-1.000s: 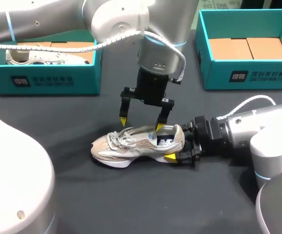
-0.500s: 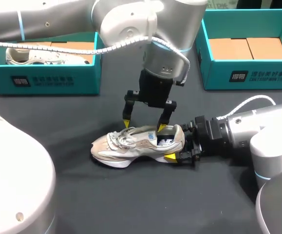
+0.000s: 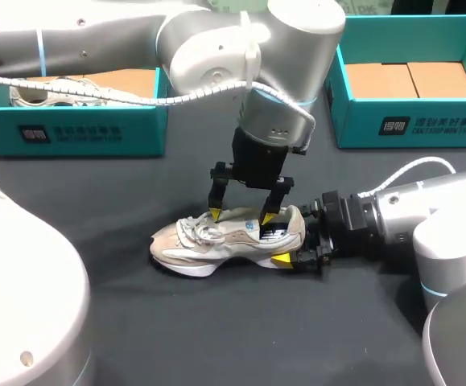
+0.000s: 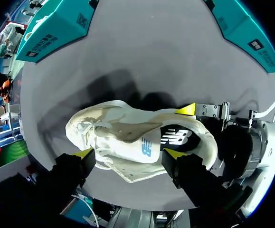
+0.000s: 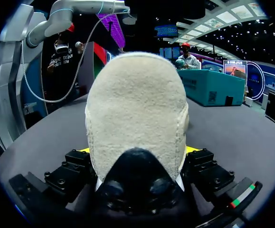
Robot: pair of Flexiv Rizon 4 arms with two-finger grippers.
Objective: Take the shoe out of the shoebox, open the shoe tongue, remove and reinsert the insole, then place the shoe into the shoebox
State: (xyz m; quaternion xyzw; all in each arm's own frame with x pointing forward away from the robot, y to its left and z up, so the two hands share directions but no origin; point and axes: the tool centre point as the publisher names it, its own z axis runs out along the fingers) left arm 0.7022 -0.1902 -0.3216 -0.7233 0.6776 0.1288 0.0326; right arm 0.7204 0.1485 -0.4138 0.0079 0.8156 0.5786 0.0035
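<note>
The right gripper (image 5: 137,151) is clamping the cream, fuzzy-textured shoe heel (image 5: 136,114) from both sides (only slivers of its yellow tips are showing); a teal cardboard box (image 5: 207,88) is sitting beyond.

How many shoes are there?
2. One shoe on the table, heel in the right gripper; a second shoe in the left box, partly hidden by the left arm.

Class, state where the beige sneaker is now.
In the head view the beige sneaker lies upright at the middle of the dark table, its heel clamped in the right gripper, the left gripper open over its tongue.
</note>
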